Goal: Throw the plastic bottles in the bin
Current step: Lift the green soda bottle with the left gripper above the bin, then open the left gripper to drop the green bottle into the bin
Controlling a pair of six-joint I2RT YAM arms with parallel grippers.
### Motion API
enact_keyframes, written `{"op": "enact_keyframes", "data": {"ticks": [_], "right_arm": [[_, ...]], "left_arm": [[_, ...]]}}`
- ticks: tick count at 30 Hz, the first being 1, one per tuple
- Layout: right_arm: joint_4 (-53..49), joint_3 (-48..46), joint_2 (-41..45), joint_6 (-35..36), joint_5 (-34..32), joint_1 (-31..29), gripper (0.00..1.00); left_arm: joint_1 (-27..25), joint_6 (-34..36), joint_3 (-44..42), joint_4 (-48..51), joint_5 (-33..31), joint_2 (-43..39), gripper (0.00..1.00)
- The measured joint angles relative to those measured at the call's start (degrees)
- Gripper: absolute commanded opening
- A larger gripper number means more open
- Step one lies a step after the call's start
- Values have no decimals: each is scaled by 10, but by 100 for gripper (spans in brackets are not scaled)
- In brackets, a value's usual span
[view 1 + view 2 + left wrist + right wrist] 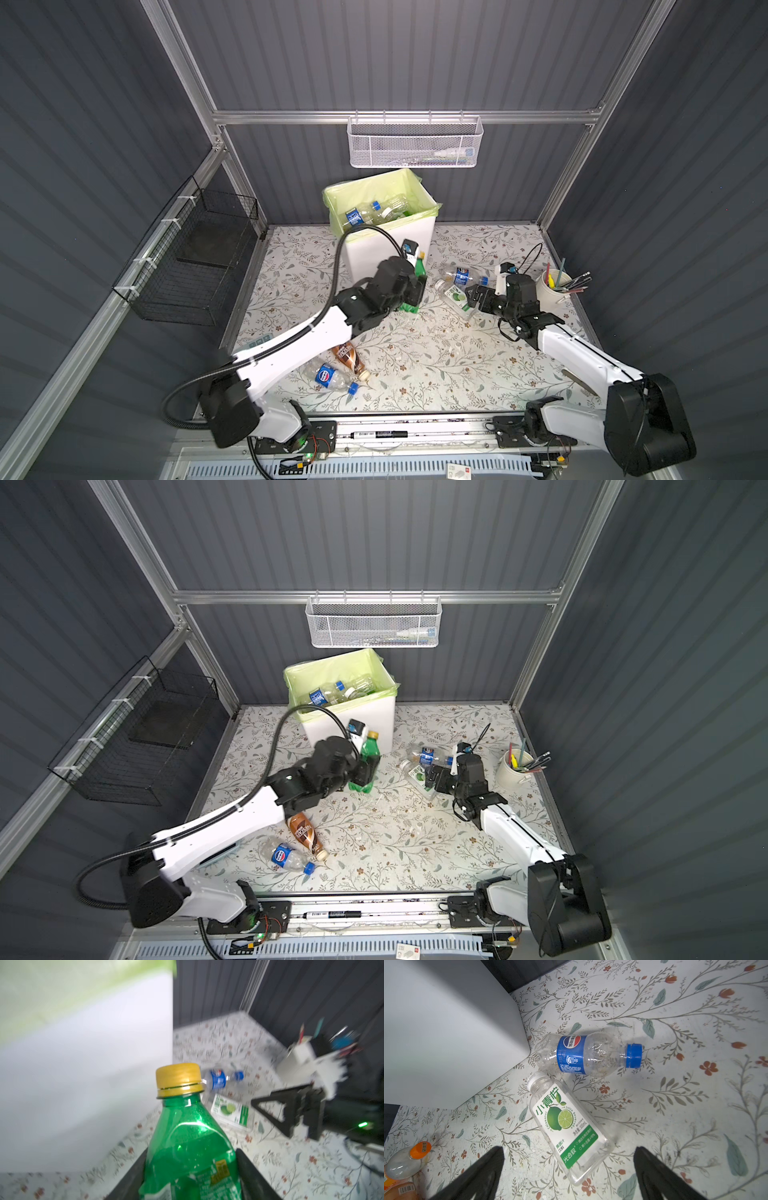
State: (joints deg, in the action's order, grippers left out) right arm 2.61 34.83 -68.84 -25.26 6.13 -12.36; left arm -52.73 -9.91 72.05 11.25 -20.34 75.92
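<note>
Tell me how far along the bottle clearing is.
Done: several clear bottles lie in the bin. In hand: the left gripper is clamped around the lifted green bottle; the right gripper hangs open over the lime bottle. Left: those two, the Pepsi bottle beside the bin, the brown bottle, a second Pepsi bottle next to it, and an orange-capped bottle.

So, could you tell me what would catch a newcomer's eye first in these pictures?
First comes the green bottle with its yellow cap, upright beside the white bin and clamped at its sides by the left gripper. Next is the lime-label bottle, lying on the floral table between the open fingers of the right gripper, with a blue-capped bottle just beyond it.
</note>
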Motion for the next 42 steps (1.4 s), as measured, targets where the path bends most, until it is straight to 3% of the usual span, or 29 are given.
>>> {"op": "enact_keyframes", "data": {"ticks": [6,11,15,17,21,24,27,32,37,42], "right_arm": [[-3,0,14,0,-4,0,99],[-7,0,24,0,-9,0,99],[-9,0,31,0,-12,0,99],[-12,2,31,1,-12,0,99],[-23,10,35,6,-11,0,99],[-35,10,57,10,-14,0,99],[-35,10,78,13,-18,0,99],[-35,10,68,19,-20,0,99],[-64,46,0,52,-16,0,99],[-115,123,-78,104,-28,-19,99]], "left_arm": [[0,168,-6,-173,-40,-153,48],[1,279,-29,-330,-47,-184,48],[63,280,50,-326,-33,-84,50],[128,242,146,-268,2,7,60],[196,183,328,-103,31,183,98],[199,154,379,-3,36,237,100],[194,141,352,29,40,211,100],[191,126,257,7,54,79,100],[184,113,194,-37,66,-10,100],[174,95,62,-61,61,-62,100]]}}
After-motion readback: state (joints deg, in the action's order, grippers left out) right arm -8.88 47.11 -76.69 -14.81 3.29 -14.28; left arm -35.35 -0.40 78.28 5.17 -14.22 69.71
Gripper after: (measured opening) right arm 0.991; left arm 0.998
